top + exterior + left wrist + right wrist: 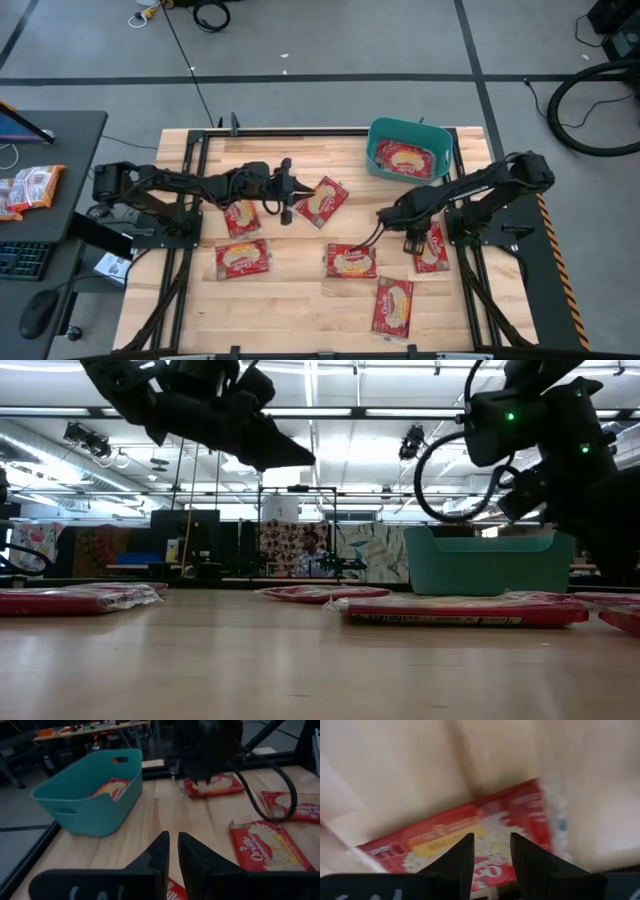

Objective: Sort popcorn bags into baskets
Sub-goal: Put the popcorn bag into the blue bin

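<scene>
Several red popcorn bags with cream-yellow centres lie flat on the wooden table: one (320, 200) just beyond my left gripper (297, 190), others at mid-left (240, 216), lower left (242, 257), centre (350, 261), right (432, 246) and near edge (393, 305). The teal basket (378, 150) stands at the far right and has one bag (405, 158) in it. My left gripper (173, 840) is raised above the table, fingers almost together, touching nothing. My right gripper (491, 842) hovers over the right bag, fingers a little apart, touching nothing.
A black frame rail (300, 131) runs around the table's far side and both flanks. A side desk (50, 150) on the left carries more packets (30, 187). Bare wood (300, 300) lies toward the near edge. The room beyond shows a person (312, 550) far off.
</scene>
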Robot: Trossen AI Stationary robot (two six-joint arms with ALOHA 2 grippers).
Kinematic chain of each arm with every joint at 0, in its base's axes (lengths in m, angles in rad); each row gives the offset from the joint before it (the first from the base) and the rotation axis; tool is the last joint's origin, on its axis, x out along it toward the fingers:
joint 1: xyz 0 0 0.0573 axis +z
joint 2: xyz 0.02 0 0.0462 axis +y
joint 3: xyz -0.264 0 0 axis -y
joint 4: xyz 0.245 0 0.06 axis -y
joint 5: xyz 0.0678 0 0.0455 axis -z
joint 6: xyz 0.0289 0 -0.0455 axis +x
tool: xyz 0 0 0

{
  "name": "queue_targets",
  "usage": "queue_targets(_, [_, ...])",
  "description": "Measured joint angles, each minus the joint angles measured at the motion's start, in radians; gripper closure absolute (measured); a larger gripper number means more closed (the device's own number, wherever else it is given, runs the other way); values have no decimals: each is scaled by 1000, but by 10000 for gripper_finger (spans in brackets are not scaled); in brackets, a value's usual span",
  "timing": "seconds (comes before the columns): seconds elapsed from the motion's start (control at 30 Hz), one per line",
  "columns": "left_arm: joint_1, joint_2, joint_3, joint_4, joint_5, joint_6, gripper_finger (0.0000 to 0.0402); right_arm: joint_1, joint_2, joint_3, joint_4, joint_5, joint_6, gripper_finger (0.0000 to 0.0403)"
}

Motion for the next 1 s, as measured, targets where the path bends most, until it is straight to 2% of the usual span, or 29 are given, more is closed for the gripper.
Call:
queue_targets(0.23, [0, -116, -1, -133, -24, -1, 358, 32, 65, -16, 32, -18, -11, 272])
queue_targets(0.4, [-5, -127, -1, -148, -24, -6, 358, 31, 105, -32, 144, -16, -69, 272])
queue_targets(0.47, [-5, -127, -1, -144, -23, -3, 358, 29, 120, -4, 188, 46, -112, 272])
queue_targets(0.6, [-5, -125, -1, -144, -24, -1, 358, 17, 126, 74, 316, 239, -240, 272])
queue_targets(0.73, [-5, -125, -1, -138, -24, 0, 358, 6, 107, 145, 513, 292, -417, 272])
queue_targets(0.83, [-5, -125, -1, -155, -24, 0, 358, 3, 103, 205, 481, 326, -462, 272])
queue_targets(1.0, [-5, -118, -1, -161, -24, 0, 358, 12, 96, 256, 334, 321, -416, 272])
